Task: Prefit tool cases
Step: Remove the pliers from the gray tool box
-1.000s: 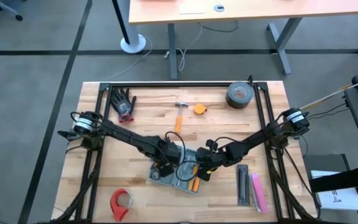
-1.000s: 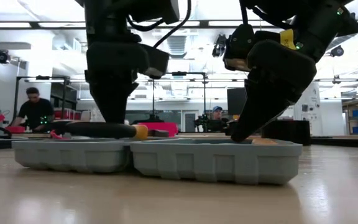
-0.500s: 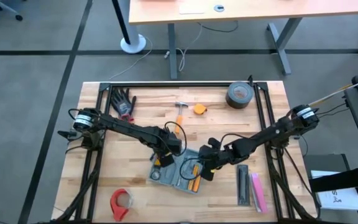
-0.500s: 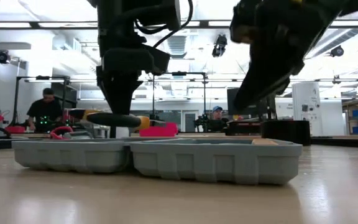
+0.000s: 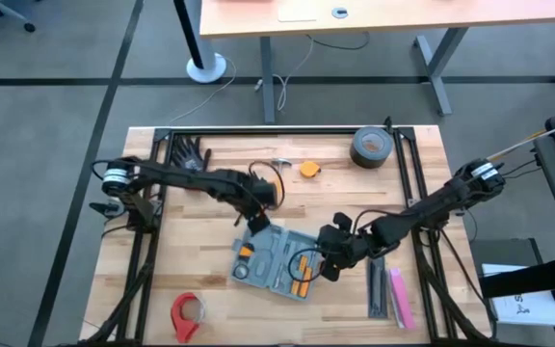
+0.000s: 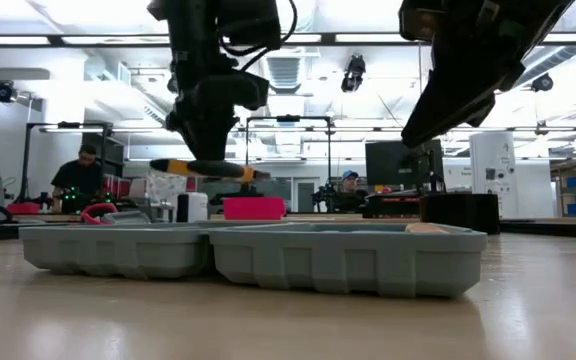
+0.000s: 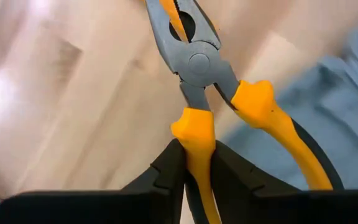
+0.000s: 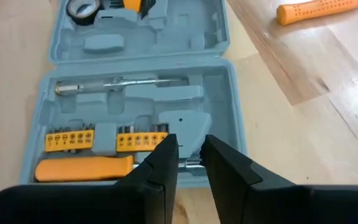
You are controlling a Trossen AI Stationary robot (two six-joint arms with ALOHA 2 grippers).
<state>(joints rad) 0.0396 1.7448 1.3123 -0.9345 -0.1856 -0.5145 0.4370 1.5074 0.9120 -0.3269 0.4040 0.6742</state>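
We note the left gripper (image 7: 196,165) has lifted clear of the tool case (image 5: 276,262), its fingers clamped on one yellow handle of the pliers (image 7: 197,68); the case now lies open below and beside it. The right gripper (image 8: 188,163) has also risen and hangs above the case's near edge, fingers slightly apart, holding nothing. We judge the pliers are being carried away from the case.

The tool case (image 5: 277,262) lies opened flat on the wooden table, its 2 blue-grey halves side by side, directly below the right gripper (image 8: 188,163) and just beside the left gripper (image 7: 197,168). Its moulded grey tray holds 2 rows of yellow-banded bits, an orange-handled tool and a metal shaft in their slots.
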